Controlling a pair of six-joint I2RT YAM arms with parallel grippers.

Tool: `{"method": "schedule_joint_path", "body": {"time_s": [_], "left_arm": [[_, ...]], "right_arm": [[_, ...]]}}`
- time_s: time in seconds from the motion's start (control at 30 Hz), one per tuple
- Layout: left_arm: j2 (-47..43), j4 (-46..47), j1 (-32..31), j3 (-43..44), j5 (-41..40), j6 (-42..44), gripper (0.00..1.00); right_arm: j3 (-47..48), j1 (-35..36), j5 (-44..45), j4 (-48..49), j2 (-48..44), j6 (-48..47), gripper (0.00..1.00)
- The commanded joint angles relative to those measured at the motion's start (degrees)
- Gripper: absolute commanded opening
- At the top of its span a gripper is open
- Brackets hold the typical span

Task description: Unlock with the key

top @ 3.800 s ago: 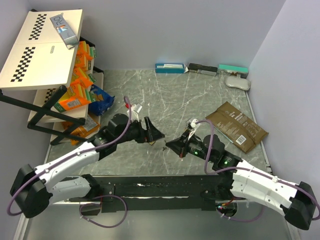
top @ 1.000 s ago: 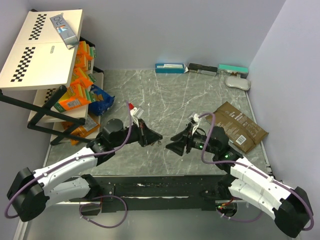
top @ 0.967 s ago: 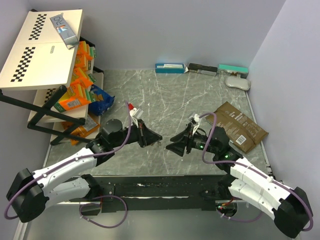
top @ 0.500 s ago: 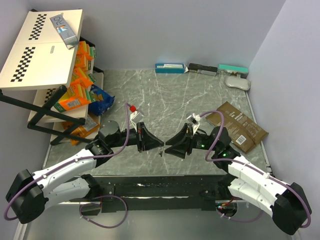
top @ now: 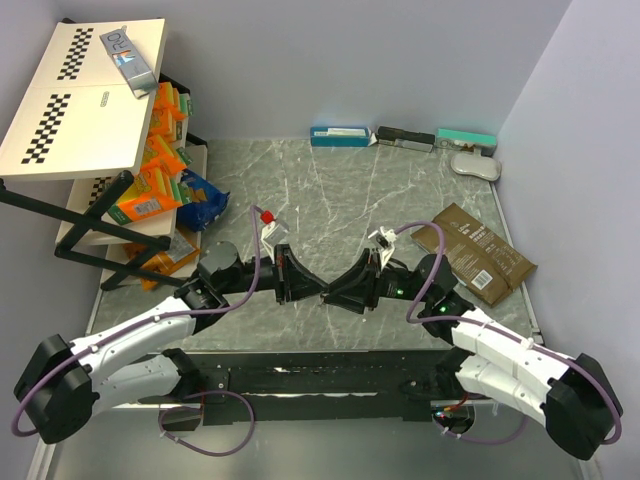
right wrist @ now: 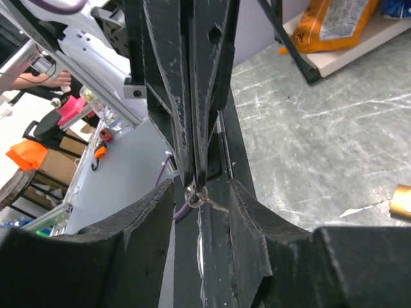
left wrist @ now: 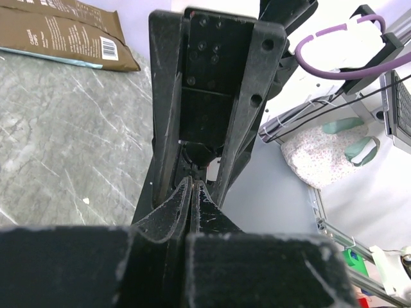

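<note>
Two grippers meet tip to tip over the near middle of the table (top: 400, 200) in the top view, the left gripper (top: 314, 292) coming from the left and the right gripper (top: 336, 297) from the right. A brown pouch (top: 478, 255) lies flat to their right, well apart.

From the left wrist, the left fingers (left wrist: 173, 212) are pressed together. Their tips sit between the right gripper's two fingers, which stand apart on either side. What they pinch is hidden here.

From the right wrist, the right fingers (right wrist: 144, 224) are spread, with the left gripper's closed pair between them; whether they touch it I cannot tell. A small silver key (right wrist: 198, 195) is pinched at those closed tips, only a loop of it showing. A brass object (right wrist: 402, 194) lies on the table, cut off by the frame.
</note>
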Motion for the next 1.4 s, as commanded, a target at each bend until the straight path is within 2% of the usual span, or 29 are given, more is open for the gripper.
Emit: {"method": "schedule_joint_path", "body": {"time_s": [0.0,0.47,0.57,0.67,0.7,0.73,1.03,1.1,1.13,1.17,1.23,1.27,1.37], "left_arm": [[0.3,4.34,0.02,-0.33,1.56,-0.66,0.01],[0.74,4.43,0.11,-0.15,0.95,-0.22,0.01],[0.91,4.08,0.02,0.02,0.68,0.13,0.01],[1.09,3.99,0.02,0.2,0.59,0.22,0.01],[1.09,3.91,0.02,0.29,0.33,0.3,0.01],[1.0,3.82,0.02,0.29,0.24,0.39,0.01],[1.79,1.97,0.02,1.78,-0.72,1.45,0.01],[2.05,0.48,0.02,2.13,-1.08,2.14,0.2],[2.14,-0.05,0.02,2.48,-1.69,2.32,0.33],[1.79,-1.79,0.02,2.66,-2.21,3.11,0.63],[1.18,-4.34,0.02,3.63,-5.36,4.52,0.84],[0.31,-7.58,0.19,3.98,-6.69,6.0,0.99],[-1.45,-13.48,1.68,5.91,-11.34,9.16,0.99]], "right_arm": [[1.97,0.91,0.27,5.41,1.11,1.23,0.44],[2.24,2.59,0.27,6.55,2.87,1.58,0.32],[2.15,2.59,-0.08,7.95,3.66,2.28,0.23],[1.89,2.59,0.01,8.75,4.19,2.54,0.1],[1.89,2.67,0.01,8.58,4.36,2.54,0.03],[1.97,2.59,0.01,8.49,4.54,2.54,0.0],[0.66,2.59,3.08,9.54,4.89,3.95,0.0],[0.48,2.5,5.01,8.93,4.72,4.56,0.0],[0.39,2.5,6.06,8.14,4.46,4.57,0.0],[0.48,2.32,8.51,5.26,4.11,4.57,0.0],[0.31,1.27,10.28,3.31,3.67,4.3,0.0],[-0.13,0.57,10.99,2.26,3.4,4.39,0.0],[-2.24,-4.08,11.79,1.11,2.96,6.05,0.0]]}}
